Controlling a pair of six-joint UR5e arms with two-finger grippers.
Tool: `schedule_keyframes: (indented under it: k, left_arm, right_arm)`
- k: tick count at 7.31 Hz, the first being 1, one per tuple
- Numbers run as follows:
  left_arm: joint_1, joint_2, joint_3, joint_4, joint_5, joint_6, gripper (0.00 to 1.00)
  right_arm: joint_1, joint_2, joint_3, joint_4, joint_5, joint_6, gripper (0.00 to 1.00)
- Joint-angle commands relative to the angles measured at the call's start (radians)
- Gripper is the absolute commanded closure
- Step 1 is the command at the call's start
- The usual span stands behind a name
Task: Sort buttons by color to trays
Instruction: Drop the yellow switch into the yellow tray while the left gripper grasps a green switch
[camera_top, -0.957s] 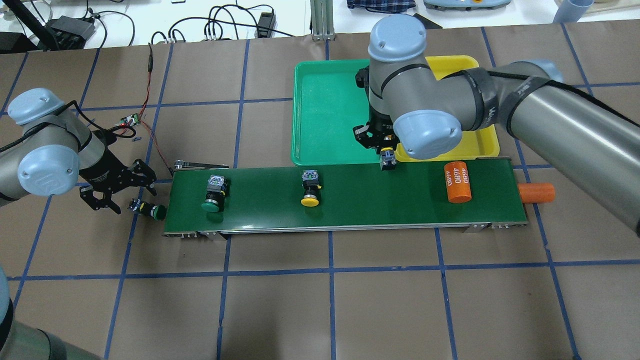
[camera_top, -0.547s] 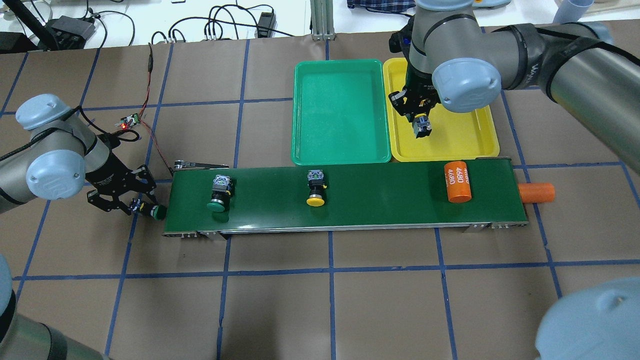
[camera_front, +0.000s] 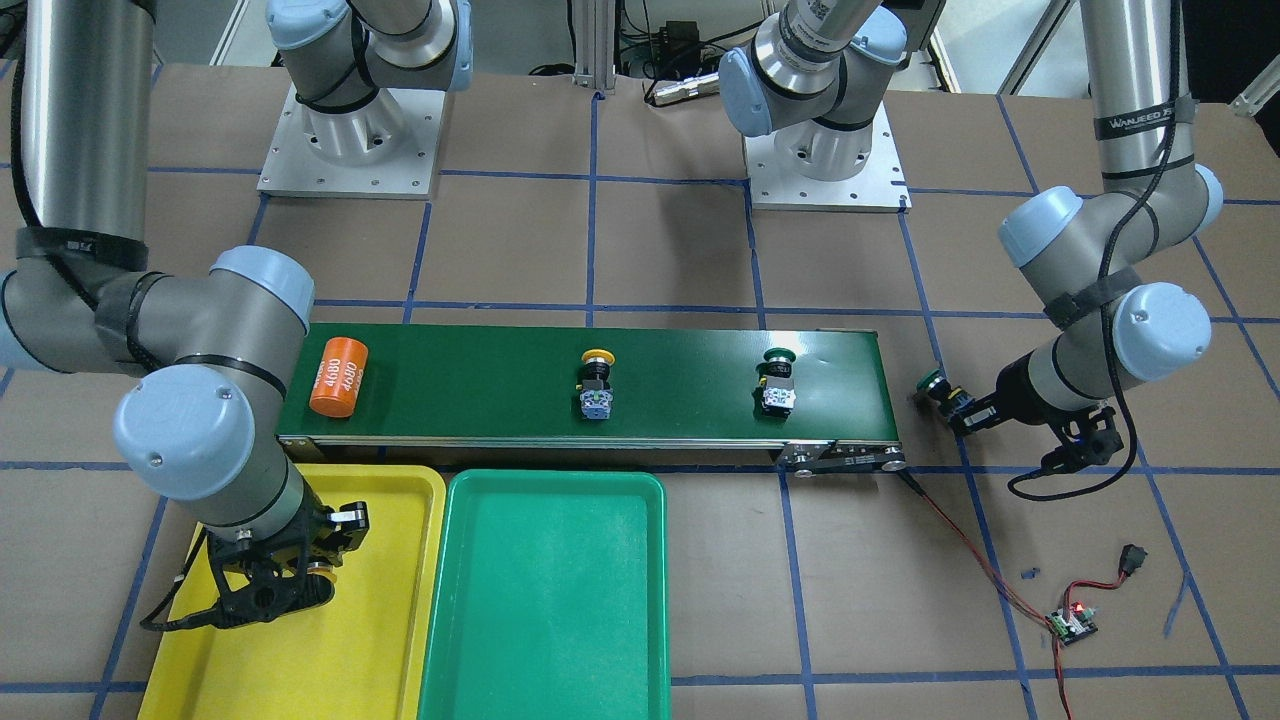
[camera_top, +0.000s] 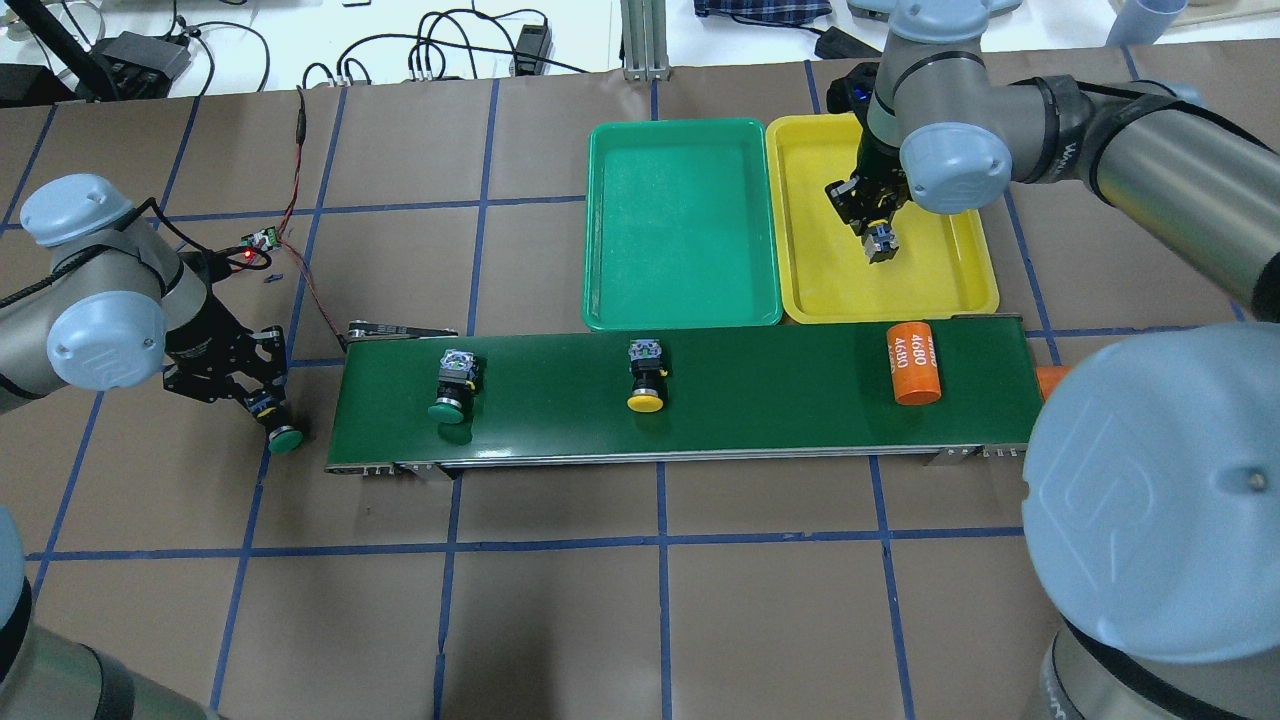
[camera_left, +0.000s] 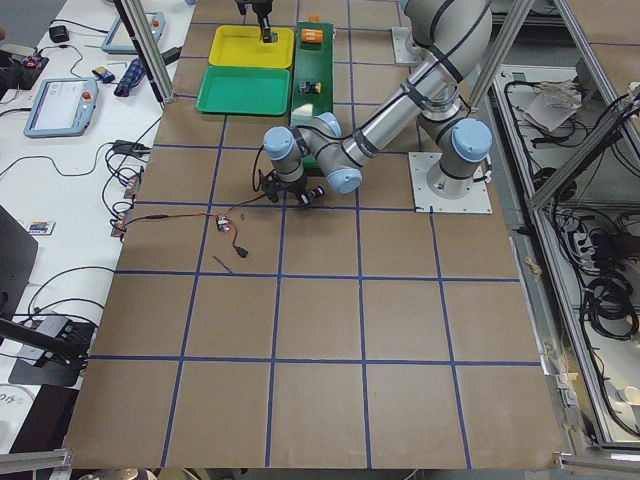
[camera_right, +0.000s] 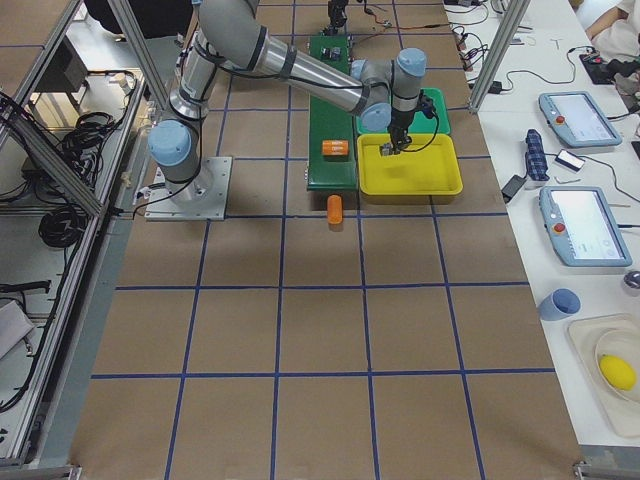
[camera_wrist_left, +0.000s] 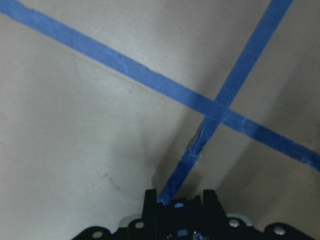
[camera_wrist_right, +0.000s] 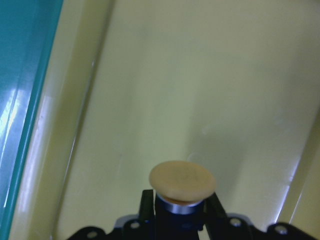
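My right gripper (camera_top: 880, 238) is shut on a yellow-capped button (camera_wrist_right: 182, 181) and holds it low over the yellow tray (camera_top: 930, 285), cap down. My left gripper (camera_top: 262, 400) is shut on a green-capped button (camera_top: 286, 438) off the belt's left end, over the table. A second green-capped button (camera_top: 455, 385) and a second yellow-capped button (camera_top: 647, 380) lie on the dark-green belt (camera_top: 780, 400). The green tray (camera_top: 680, 220) holds nothing. In the front view the held green button (camera_front: 937, 385) sticks out of the left gripper (camera_front: 965, 412).
An orange cylinder (camera_top: 914, 362) lies on the belt's right part; another (camera_top: 1048, 378) lies off its right end, partly behind my right arm's joint. A small circuit board with red wires (camera_top: 258, 240) lies behind the left gripper.
My right gripper carried the yellow button from the belt's edge out over the yellow tray. My left gripper closed on the green button and turned it. The two belt buttons drifted right.
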Motion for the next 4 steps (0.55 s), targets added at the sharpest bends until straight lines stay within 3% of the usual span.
schedule_keyframes:
  k: [1,2,4]
  left_arm:
    - [-0.006,0.005,0.123,-0.046,0.078,0.119,1.0]
    - [-0.016,0.002,0.199,-0.145,0.074,0.151,1.0]
    - [-0.079,0.017,0.242,-0.199,0.036,0.189,1.0]
  right_arm:
    - [-0.004,0.005,0.003,0.005,0.023,0.039,0.32]
    - [-0.001,-0.009,0.005,-0.005,0.024,0.052,0.07]
    - [0.025,-0.069,0.017,0.019,0.071,0.122,0.05]
